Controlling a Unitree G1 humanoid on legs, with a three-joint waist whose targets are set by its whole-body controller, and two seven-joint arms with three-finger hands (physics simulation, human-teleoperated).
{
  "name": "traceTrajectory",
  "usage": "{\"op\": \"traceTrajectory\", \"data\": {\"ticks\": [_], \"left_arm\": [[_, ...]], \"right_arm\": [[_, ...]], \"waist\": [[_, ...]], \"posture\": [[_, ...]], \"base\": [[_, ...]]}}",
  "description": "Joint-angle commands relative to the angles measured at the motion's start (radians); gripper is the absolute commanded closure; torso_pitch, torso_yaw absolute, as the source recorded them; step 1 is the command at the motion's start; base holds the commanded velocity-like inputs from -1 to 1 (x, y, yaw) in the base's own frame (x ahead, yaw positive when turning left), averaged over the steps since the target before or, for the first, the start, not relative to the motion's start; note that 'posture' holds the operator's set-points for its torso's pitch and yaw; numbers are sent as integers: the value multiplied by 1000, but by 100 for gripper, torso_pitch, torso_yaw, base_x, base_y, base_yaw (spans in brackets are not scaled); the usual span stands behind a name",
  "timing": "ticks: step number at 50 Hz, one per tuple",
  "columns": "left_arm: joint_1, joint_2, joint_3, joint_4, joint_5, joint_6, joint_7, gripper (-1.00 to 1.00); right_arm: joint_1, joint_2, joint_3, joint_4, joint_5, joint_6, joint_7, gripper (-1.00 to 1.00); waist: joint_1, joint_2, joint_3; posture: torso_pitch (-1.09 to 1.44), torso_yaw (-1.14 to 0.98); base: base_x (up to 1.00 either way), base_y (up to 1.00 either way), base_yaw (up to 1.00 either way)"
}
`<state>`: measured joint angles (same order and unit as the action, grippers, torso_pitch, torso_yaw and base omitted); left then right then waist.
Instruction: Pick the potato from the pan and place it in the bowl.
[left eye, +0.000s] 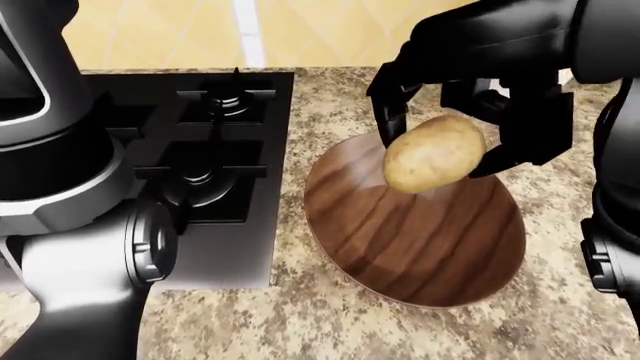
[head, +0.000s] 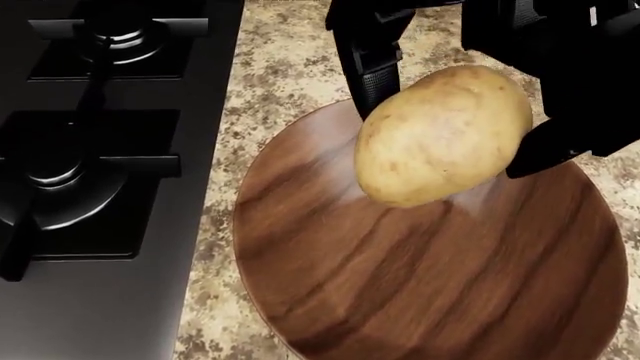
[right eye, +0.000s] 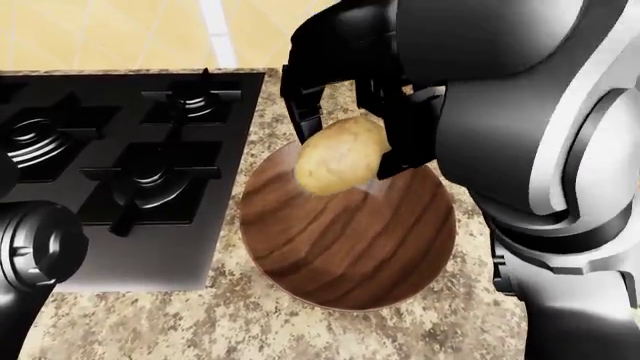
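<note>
Potato (head: 443, 136), a pale yellow-brown oval one with small dark specks, is hanging in the air inside the black right hand (left eye: 470, 124), tilted with its lower end toward the bottom left of the head view. The hand is grasping it: one black finger (head: 372, 66) is pressing on the upper left side of the potato and another black finger (head: 560, 146) is pressing on its right side, so the fingers are closing round it from above. Directly under the hand and the potato the round brown wooden bowl (head: 420, 285) with dark grain stripes is lying on the speckled beige and brown stone counter (left eye: 300, 322). The potato is not touching the bowl; it is floating above the upper part of the bowl, near its upper rim in the left-eye view. To the left of the hand, well apart from it, the flat black gas stove (left eye: 215, 161) with its black burner grates is sitting in the counter. At the bottom left of the left-eye view the grey and black left arm (left eye: 85, 247) is showing, but the left hand itself is out of the pictures. Beyond the hand, at the top of the eye views, a yellow wall (left eye: 300, 30) is standing.
</note>
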<state>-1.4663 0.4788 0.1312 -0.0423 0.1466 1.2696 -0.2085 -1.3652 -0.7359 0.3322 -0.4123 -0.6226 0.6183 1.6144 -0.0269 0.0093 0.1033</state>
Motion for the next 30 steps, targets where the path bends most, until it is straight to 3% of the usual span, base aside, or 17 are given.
{"op": "traceTrajectory", "data": {"ticks": [1, 14, 30], "left_arm": [[-35, 11, 7, -15, 5, -27, 5, -100], [-41, 13, 5, -16, 4, -22, 5, -100], [-51, 22, 6, -13, 4, -18, -2, -100]], "right_arm": [[-28, -5, -27, -9, -19, 7, 0, 100], [18, -60, -3, -76, 8, 43, 0, 100], [37, -58, 45, -123, 6, 87, 0, 100]], "waist": [[-1, 0, -32], [-2, -1, -32], [-4, 1, -30]], "posture": [[0, 0], [0, 0], [0, 0]], "base": [[0, 0, 0], [0, 0, 0], [0, 0, 0]]}}
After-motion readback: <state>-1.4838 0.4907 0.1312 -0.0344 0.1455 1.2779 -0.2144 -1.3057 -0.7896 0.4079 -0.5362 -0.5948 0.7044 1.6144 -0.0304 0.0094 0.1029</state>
